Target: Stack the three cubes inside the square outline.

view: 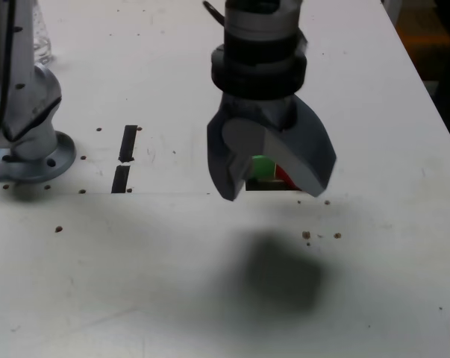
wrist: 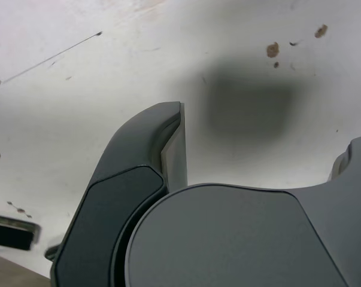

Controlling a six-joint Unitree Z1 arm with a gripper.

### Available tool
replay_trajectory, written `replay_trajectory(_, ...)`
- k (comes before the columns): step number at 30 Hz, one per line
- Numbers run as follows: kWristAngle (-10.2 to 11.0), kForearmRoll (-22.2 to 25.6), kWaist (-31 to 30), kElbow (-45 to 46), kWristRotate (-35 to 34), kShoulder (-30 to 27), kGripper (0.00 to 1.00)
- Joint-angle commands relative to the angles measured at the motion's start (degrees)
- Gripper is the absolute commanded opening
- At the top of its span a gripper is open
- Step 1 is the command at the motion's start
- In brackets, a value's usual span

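Note:
In the exterior view my gripper [view: 275, 192] hangs above the white table with its jaws spread wide and nothing between them. Through the gap between the fingers I see part of a green cube [view: 263, 167] and, at its right, a sliver of a red cube [view: 283, 176]. A black tape edge of the square outline [view: 273, 186] shows just below them. The gripper body hides the rest of the outline, and the yellow cube is hidden. The wrist view shows the open gripper [wrist: 270, 125] over bare table and its own shadow, with no cube in sight.
The arm's base [view: 30, 142] stands at the exterior view's left, with two short black tape strips [view: 127, 143] beside it. A clear object [view: 42, 37] sits at the far left. Brown specks [view: 308, 236] dot the table. The table's edge [view: 426, 82] runs along the right.

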Motion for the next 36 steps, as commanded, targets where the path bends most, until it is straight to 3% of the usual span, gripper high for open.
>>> replay_trajectory(1, 0.0, -0.8, -0.1, -0.7, 2.0, 1.0, 0.96)
replay_trajectory(11, 0.4, -3.7, -0.3, -6.3, 14.6, 6.3, 0.95)
replay_trajectory(24, 1.5, -9.1, 0.8, -8.7, 18.6, 12.2, 0.95)
replay_trajectory(36, 2.4, -10.3, 8.0, -9.7, 23.1, 13.0, 0.95)
